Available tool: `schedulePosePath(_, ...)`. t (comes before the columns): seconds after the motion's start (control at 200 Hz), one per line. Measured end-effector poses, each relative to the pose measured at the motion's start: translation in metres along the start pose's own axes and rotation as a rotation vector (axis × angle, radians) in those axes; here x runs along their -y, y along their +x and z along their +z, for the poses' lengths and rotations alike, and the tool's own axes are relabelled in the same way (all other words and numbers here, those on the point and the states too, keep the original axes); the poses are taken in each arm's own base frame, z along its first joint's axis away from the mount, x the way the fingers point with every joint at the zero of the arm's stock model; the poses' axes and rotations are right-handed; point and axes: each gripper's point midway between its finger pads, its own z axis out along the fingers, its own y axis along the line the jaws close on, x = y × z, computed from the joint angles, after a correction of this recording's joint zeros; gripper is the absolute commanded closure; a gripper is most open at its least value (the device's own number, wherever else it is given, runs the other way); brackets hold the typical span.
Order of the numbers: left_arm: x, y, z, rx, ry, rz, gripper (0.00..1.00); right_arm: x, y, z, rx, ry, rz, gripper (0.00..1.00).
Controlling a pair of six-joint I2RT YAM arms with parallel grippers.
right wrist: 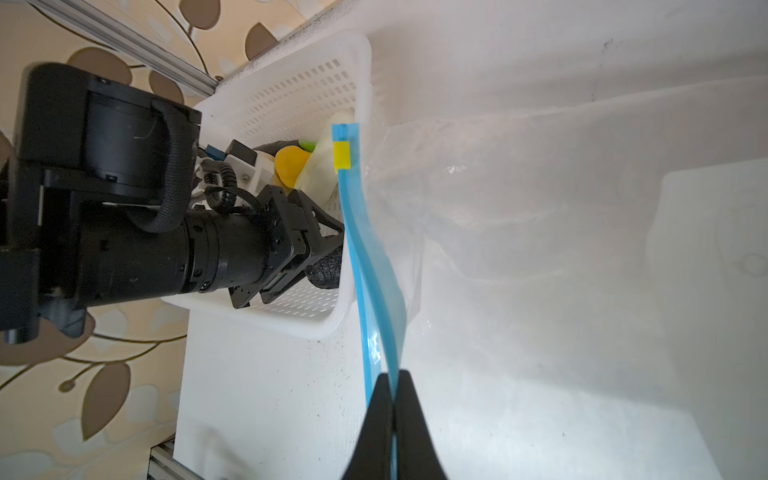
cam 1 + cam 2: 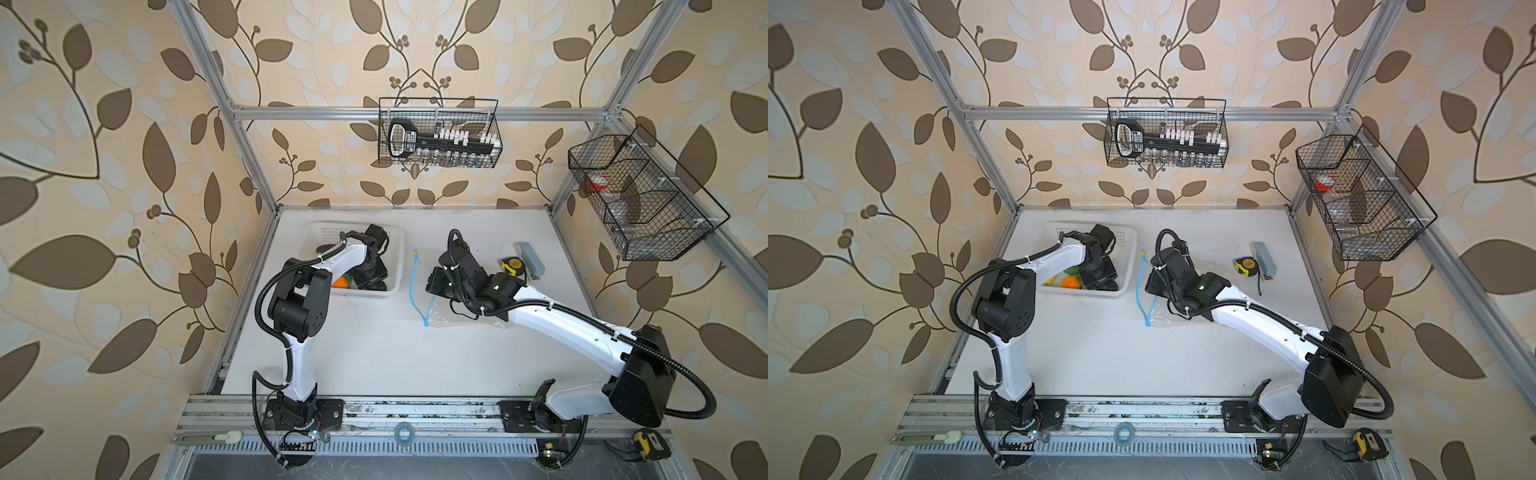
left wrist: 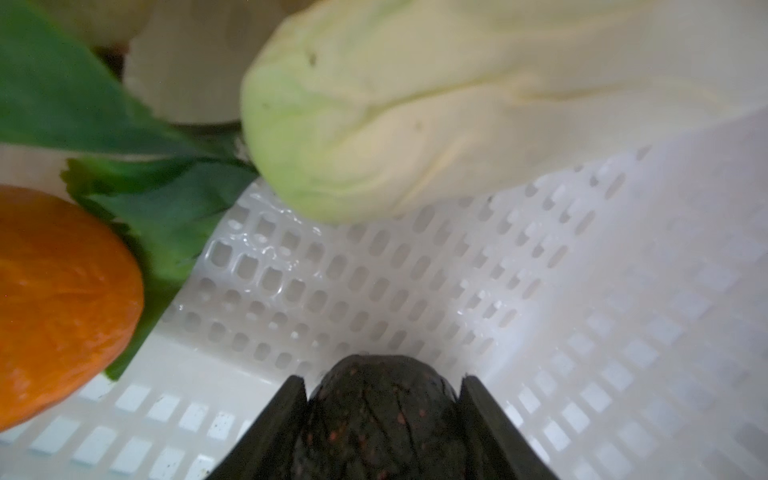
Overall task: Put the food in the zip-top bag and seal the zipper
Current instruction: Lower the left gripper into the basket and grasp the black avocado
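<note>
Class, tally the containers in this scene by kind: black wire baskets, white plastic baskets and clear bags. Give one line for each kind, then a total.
Black wire basket: 2, on the back wall and on the right wall
White plastic basket: 1
Clear zip-top bag: 1
Total: 4

Plastic nearly everywhere, from glossy to matt.

The basket (image 3: pixel 415 291) is glossy white perforated plastic. In it the dark avocado (image 3: pixel 382 428) looks matt, rough and cracked with reddish flecks, the orange (image 3: pixel 54 299) matt and finely ridged, the green leaf (image 3: pixel 166 199) dull, and the pale vegetable (image 3: pixel 374 124) smooth and waxy. The zip-top bag (image 1: pixel 498 187) is clear, crinkled, shiny film. Its zipper (image 1: pixel 374 291) is a smooth translucent blue strip with an opaque yellow slider (image 1: pixel 342 156). The desk (image 1: pixel 270 395) is matt white with dark scuffs. The left tool (image 3: pixel 382 380) and right tool (image 1: pixel 394 376) are matt black.
</note>
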Motion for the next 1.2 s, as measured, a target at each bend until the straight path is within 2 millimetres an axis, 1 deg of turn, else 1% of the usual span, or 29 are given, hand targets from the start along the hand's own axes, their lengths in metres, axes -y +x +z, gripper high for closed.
schedulePosePath(0.315, -0.002, 0.0, -0.003, -0.001, -0.016, 0.002, 0.48, 0.002, 0.002, 0.001, -0.004, 0.005, -0.001, 1.0)
schedulePosePath(0.515, -0.003, -0.005, -0.012, 0.023, -0.025, 0.004, 0.48, 0.003, 0.003, 0.002, -0.005, 0.007, -0.001, 1.0)
schedulePosePath(0.845, -0.001, -0.013, -0.045, 0.092, 0.012, 0.002, 0.49, 0.007, 0.006, 0.004, -0.01, 0.011, -0.002, 1.0)
schedulePosePath(1.065, -0.005, -0.016, -0.061, 0.126, 0.014, 0.001, 0.49, 0.006, 0.007, 0.004, -0.01, 0.001, 0.003, 1.0)
schedulePosePath(1.2, -0.003, -0.018, -0.079, 0.156, 0.047, 0.0, 0.49, 0.006, 0.007, 0.004, -0.009, -0.001, 0.003, 1.0)
